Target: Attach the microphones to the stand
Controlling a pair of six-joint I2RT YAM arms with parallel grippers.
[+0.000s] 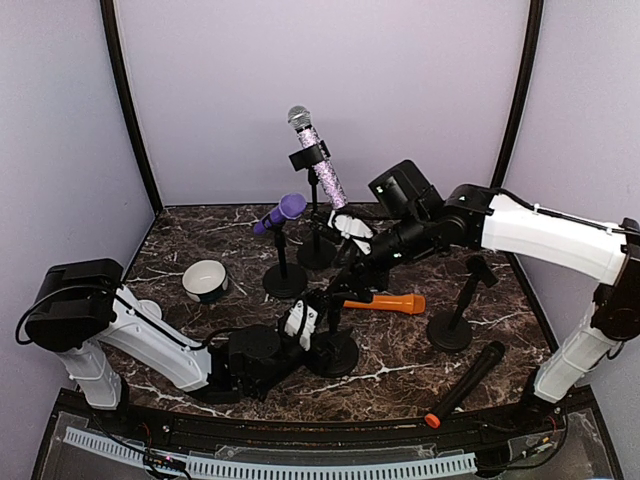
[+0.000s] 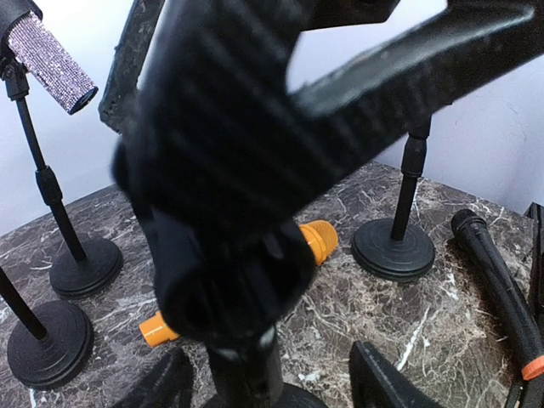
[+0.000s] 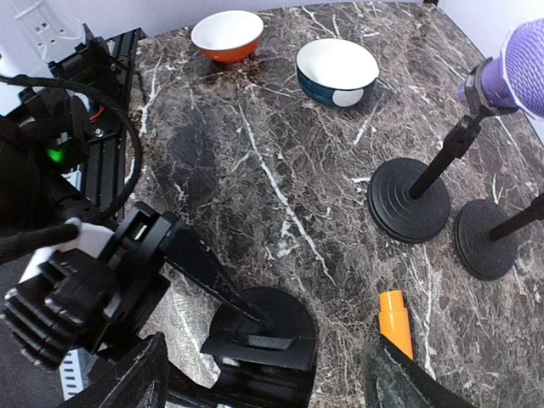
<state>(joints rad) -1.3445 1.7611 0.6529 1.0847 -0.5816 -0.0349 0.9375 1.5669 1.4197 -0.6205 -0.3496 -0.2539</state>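
The glittery lilac microphone (image 1: pixel 318 160) is clipped in a back stand. The purple microphone (image 1: pixel 280 212) sits in the stand in front of it. The orange microphone (image 1: pixel 385 301) lies flat on the table, also in the left wrist view (image 2: pixel 319 240). The black microphone with orange end (image 1: pixel 465 383) lies at the front right. My left gripper (image 1: pixel 305 325) is open with its fingers (image 2: pixel 382 382) either side of the middle stand's post (image 1: pixel 333 345). My right gripper (image 1: pixel 345 282) is open just above that stand's clip (image 3: pixel 255 336). Its fingers are well above the table.
An empty stand (image 1: pixel 452 320) stands right of the orange microphone. A white and dark blue bowl (image 1: pixel 205 280) sits at the left. An orange bowl (image 3: pixel 226 34) lies beyond it in the right wrist view. Stand bases crowd the centre.
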